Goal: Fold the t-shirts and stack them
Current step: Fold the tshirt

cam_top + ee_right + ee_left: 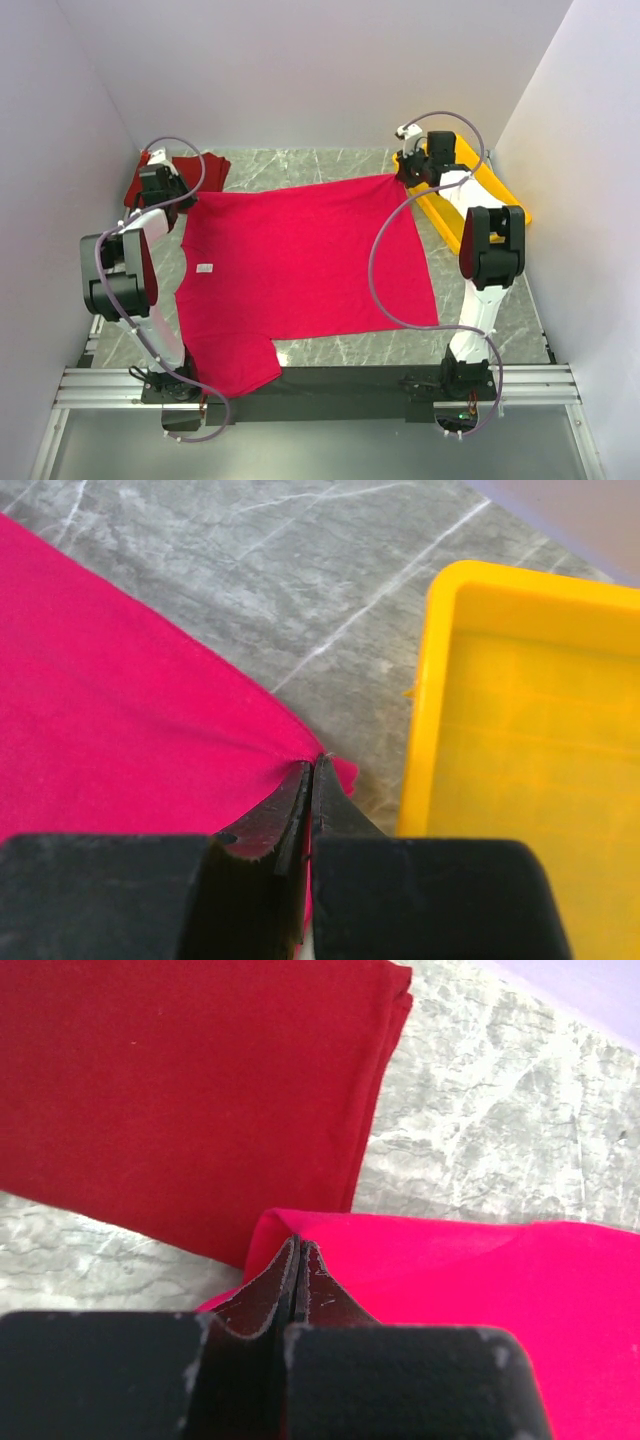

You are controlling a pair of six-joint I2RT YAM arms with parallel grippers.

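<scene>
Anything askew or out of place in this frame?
One thing: the bright crimson cloth t-shirt lies spread flat, but its near-left sleeve overhangs the grey marble table onto the black base rail.

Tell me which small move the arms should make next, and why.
Probably raise both far corners together and draw them toward the near edge: the left gripper and right gripper are each shut on a far corner of the crimson t-shirt, which lies spread flat, unfolded.

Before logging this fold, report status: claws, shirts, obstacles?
Both shut: left claw and right claw on far corners of crimson t-shirt. Folded maroon t-shirt far left. Beside right claw, yellow tray.
</scene>
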